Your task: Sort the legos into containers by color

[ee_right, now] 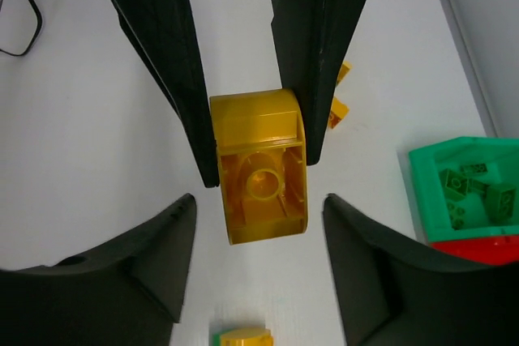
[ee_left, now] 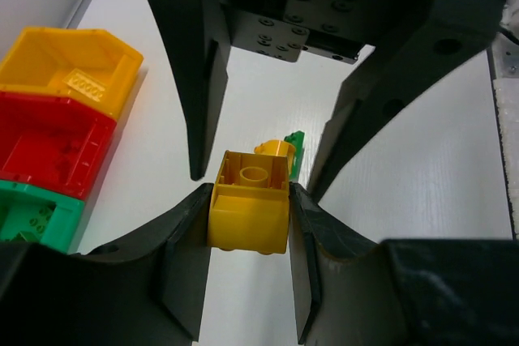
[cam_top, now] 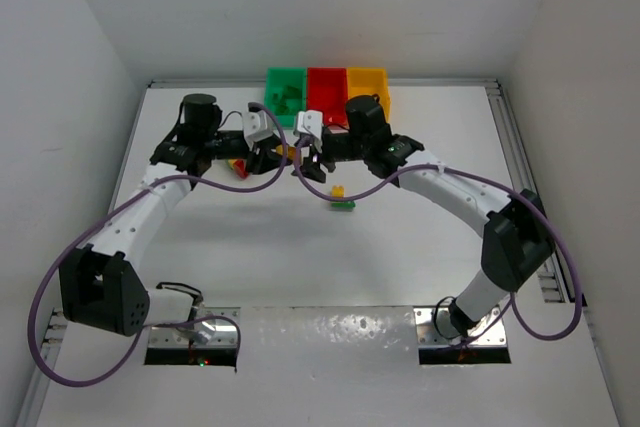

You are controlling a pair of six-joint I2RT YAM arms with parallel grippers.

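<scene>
At centre of the table [cam_top: 250, 267], the left gripper [ee_left: 249, 194] pinches a yellow lego [ee_left: 248, 218]. The right gripper [ee_right: 258, 200] faces it, jaws spread either side, not touching. Green bin [cam_top: 285, 72], red bin [cam_top: 326, 72] and yellow bin [cam_top: 368, 73] stand in a row at the far edge.

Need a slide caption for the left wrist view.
Left fingers clamp a small yellow plastic brick; right fingers stand open around it.
</scene>
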